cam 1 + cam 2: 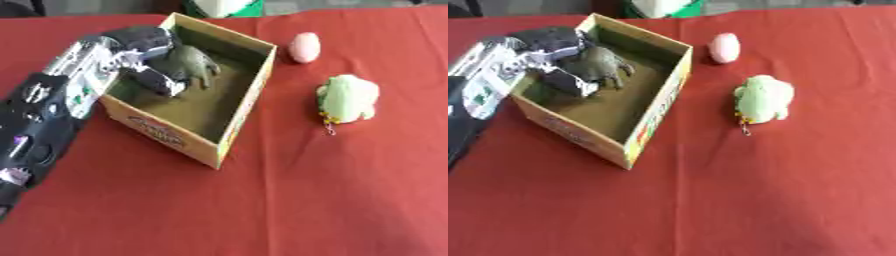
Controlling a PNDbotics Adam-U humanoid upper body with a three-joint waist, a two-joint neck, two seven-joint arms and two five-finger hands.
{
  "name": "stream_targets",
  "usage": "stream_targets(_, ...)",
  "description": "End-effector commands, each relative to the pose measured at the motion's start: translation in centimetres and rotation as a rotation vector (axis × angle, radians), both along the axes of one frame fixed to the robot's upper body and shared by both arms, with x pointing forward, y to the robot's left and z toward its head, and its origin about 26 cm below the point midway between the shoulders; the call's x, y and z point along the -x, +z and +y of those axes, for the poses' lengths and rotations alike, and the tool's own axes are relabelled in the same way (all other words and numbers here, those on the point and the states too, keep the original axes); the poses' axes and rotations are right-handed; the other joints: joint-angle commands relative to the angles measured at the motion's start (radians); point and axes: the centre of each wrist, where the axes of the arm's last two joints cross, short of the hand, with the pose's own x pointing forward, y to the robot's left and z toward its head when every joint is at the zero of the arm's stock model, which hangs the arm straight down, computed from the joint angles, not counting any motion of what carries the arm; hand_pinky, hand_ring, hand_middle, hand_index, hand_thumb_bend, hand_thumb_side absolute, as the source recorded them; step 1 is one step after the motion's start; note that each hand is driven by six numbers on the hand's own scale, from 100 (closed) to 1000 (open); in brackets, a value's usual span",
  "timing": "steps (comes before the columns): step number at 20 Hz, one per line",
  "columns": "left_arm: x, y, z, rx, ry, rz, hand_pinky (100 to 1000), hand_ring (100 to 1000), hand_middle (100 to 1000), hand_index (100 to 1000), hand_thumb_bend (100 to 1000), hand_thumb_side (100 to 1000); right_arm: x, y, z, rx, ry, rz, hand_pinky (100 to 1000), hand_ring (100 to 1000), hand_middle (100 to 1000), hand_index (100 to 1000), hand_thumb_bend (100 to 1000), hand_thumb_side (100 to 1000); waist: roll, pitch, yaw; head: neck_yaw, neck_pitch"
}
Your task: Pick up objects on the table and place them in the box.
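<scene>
An open cardboard box (238,120) stands on the red table, left of centre. My left hand (149,47) reaches over its left wall, fingers and thumb curled around a dark grey-green toy animal (194,64) held inside the box, above its floor. A pale green plush toy (348,98) with a small chain lies on the cloth to the right of the box. A pink egg-shaped object (304,47) lies behind it, near the box's far right corner. My right hand shows in neither view.
The red tablecloth (332,190) stretches wide in front of and to the right of the box. A green and white object (226,7) sits at the table's far edge behind the box.
</scene>
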Motion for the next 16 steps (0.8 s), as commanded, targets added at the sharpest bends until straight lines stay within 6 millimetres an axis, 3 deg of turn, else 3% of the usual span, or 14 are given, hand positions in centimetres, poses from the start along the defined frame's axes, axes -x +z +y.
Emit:
stream_targets(1, 0.3, 2.0, 0.4, -0.045, 0.014, -0.053, 671, 880, 849, 923, 755, 794, 0.4, 1.2, -0.2, 0.032, 0.001, -0.036, 789, 830, 734, 844, 100, 997, -0.006, -0.023, -0.001, 0.000, 0.009)
stream_targets(5, 0.5, 2.6, 0.4, -0.096, 0.045, -0.092, 706, 944, 898, 982, 996, 818, 0.4, 1.9, -0.3, 0.058, -0.013, -0.044, 790, 828, 737, 843, 100, 998, -0.009, -0.025, 0.000, 0.003, 0.012)
stream_targets(9, 0.8, 3.2, 0.3, -0.109, 0.060, -0.138, 713, 963, 917, 1000, 1000, 914, 0.5, 2.7, -0.4, 0.093, -0.032, -0.039, 790, 832, 740, 843, 100, 999, -0.013, -0.027, 0.002, 0.003, 0.013)
stream_targets(16, 2.5, 6.0, -0.2, -0.018, 0.025, -0.276, 705, 945, 902, 978, 999, 923, 0.6, 4.5, -0.5, 0.230, -0.104, -0.009, 797, 846, 781, 857, 100, 1000, -0.020, -0.033, 0.008, -0.003, 0.020)
